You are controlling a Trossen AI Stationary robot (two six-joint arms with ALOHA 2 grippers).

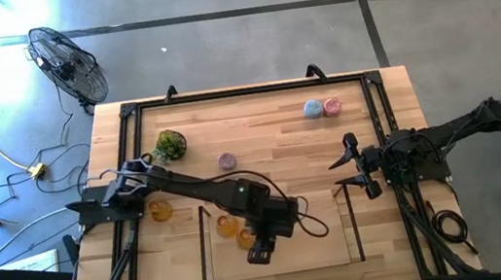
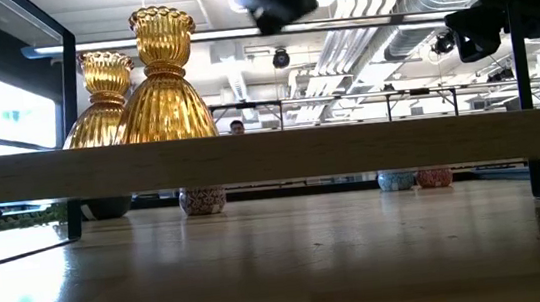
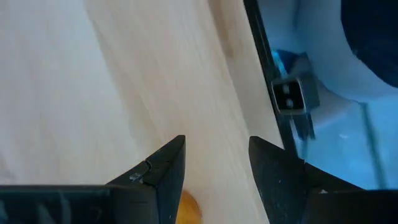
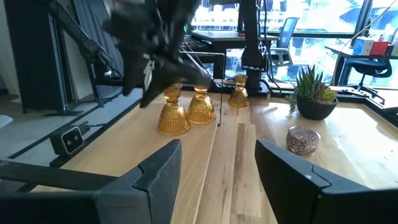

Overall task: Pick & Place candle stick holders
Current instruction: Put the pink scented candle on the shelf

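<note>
Two amber candle stick holders [image 1: 228, 226] [image 1: 248, 238] stand upright side by side on top of the raised wooden shelf [image 1: 205, 254], near its left end; in the low view they stand on the shelf's board. My left gripper [image 1: 261, 253] hovers open just above and beside them, and one holder's amber edge [image 3: 188, 210] shows by a finger. A third amber holder [image 1: 159, 210] stands left of the shelf. A purple one [image 1: 226, 161], a pale blue one [image 1: 312, 109] and a pink one [image 1: 331, 106] stand farther back. My right gripper [image 1: 353, 172] waits open at the right.
A green plant ball [image 1: 170, 144] in a dark pot sits at the far left of the table. A black frame [image 1: 244, 90] rims the tabletop. Most of the shelf top [image 1: 294, 242] to the right of the two holders is bare wood.
</note>
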